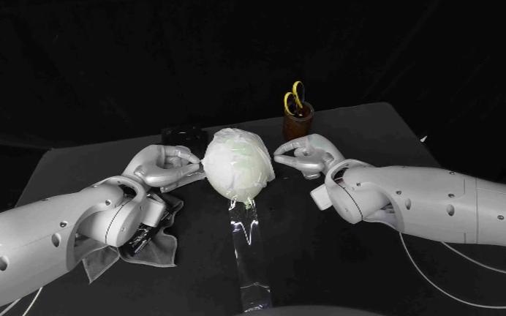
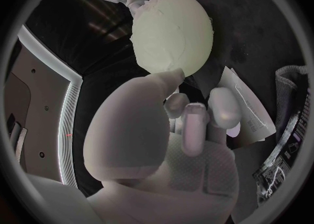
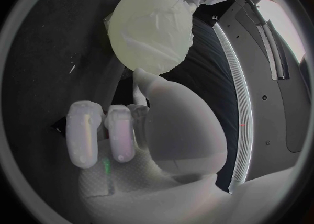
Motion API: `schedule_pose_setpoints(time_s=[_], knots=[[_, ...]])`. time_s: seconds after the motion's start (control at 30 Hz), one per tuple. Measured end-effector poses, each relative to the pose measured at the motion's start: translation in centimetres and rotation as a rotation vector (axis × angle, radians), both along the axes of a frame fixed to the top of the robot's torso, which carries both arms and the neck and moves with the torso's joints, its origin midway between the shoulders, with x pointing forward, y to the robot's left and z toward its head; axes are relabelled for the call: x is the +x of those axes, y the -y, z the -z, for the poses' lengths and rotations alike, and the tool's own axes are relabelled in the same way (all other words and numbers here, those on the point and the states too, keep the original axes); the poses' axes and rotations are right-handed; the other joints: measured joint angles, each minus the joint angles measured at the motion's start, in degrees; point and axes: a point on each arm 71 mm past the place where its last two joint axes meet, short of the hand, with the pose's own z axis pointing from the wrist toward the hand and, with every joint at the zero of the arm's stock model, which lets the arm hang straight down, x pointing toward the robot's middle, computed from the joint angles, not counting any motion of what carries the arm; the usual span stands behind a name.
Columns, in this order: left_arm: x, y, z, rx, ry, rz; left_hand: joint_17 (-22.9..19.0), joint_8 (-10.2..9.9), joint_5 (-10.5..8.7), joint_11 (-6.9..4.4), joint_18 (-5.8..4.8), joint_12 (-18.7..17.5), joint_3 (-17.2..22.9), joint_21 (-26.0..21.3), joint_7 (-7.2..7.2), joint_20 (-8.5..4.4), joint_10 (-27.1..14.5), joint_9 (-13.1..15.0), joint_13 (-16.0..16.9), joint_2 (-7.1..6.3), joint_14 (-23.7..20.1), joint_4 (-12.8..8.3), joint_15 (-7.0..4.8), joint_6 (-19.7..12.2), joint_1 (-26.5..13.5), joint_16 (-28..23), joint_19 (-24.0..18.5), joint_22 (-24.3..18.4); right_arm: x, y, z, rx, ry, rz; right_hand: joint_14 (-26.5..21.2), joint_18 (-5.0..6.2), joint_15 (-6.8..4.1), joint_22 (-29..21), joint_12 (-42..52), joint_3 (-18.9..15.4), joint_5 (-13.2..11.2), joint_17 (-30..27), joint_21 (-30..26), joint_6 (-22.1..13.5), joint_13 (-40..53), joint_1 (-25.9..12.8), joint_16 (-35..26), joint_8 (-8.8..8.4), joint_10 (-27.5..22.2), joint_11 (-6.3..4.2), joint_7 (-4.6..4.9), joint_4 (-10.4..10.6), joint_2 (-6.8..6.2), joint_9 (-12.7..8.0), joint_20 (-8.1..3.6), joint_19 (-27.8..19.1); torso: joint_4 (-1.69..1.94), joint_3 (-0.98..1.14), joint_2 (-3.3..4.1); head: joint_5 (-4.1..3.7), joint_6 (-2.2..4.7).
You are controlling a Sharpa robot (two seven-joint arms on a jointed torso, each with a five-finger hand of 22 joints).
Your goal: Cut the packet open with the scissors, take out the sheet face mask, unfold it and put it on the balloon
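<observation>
The pale balloon (image 1: 238, 164) stands at the table's middle with the white sheet mask (image 1: 245, 156) draped over it. My left hand (image 1: 164, 166) sits just left of it, fingers curled in, thumb tip (image 2: 171, 76) at the balloon's (image 2: 173, 30) side. On the other side, my right hand (image 1: 309, 155) is curled the same way, its thumb (image 3: 142, 76) against the balloon (image 3: 149, 30). Neither hand holds anything I can make out. The cut packet (image 1: 148, 246) lies under my left forearm; it is also in the left wrist view (image 2: 245, 109). The yellow-handled scissors (image 1: 296, 99) stand in a brown holder (image 1: 298, 124) behind.
A clear shiny strip (image 1: 246, 257) runs from under the balloon toward the table's front edge. A black tray lies behind my left hand. Thin cables trail along my right arm near the table's right side.
</observation>
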Motion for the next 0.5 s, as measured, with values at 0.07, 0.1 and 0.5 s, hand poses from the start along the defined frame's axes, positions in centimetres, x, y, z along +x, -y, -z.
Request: schedule_pose_setpoints(time_s=[0.07, 0.1, 0.5], knots=[[0.06, -0.15, 0.01, 0.008, 0.004, -0.004, 0.0, 0.47, -0.01, 0.0, 0.0, 0.0, 1.69, 0.0, 0.13, 0.0, 0.0, 0.49, 0.09, -0.3, 0.0, -1.2, 0.0, -0.29, -1.57, 0.0, 0.0, 0.29, 0.11, 0.22, -0.01, -0.01, 0.005, 0.012, 0.0, 0.0, 0.0, 0.0, -0.02, 0.27, 0.0, 0.0, 0.0, -0.24, 0.0, -0.33, 0.0, 0.01, 0.0, -0.01, 0.19, -0.26, 0.06, 0.0, 0.0, 0.0, 0.0, 0.0, 0.0, -0.06, -0.07], [0.09, -0.24, 0.01, 0.011, 0.006, -0.005, 0.0, 0.51, -0.01, 0.0, 0.0, -0.03, 1.87, 0.0, 0.13, 0.0, 0.0, 0.69, 0.1, -0.3, 0.0, -1.38, 0.0, -0.3, -1.65, 0.0, 0.0, 0.29, 0.16, 0.32, 0.0, -0.015, 0.007, 0.018, 0.0, 0.0, 0.0, 0.0, -0.07, 0.42, 0.0, 0.0, 0.0, -0.29, 0.0, -0.33, 0.0, 0.33, 0.0, 0.0, 0.2, -0.37, 0.06, 0.01, 0.0, 0.0, 0.01, -0.01, -0.01, -0.07, -0.07], [0.2, -0.64, 0.02, 0.033, 0.016, -0.015, 0.0, 0.81, -0.01, 0.09, -0.01, -1.36, 4.32, -0.53, 0.31, 0.41, -0.5, 2.17, -1.54, -0.53, -0.01, -3.57, 0.02, -1.32, -5.66, -0.02, -0.91, -1.62, -0.03, 0.47, -0.12, -0.054, 0.013, -0.006, 0.06, -0.02, 0.44, -0.04, 0.11, 1.13, 0.47, -0.05, -2.7, -6.87, 0.04, -5.33, -0.05, 1.51, -0.33, 0.8, 2.12, 0.26, -1.35, 5.77, -0.31, 0.12, 0.01, -0.02, -0.02, -0.26, 0.05]])
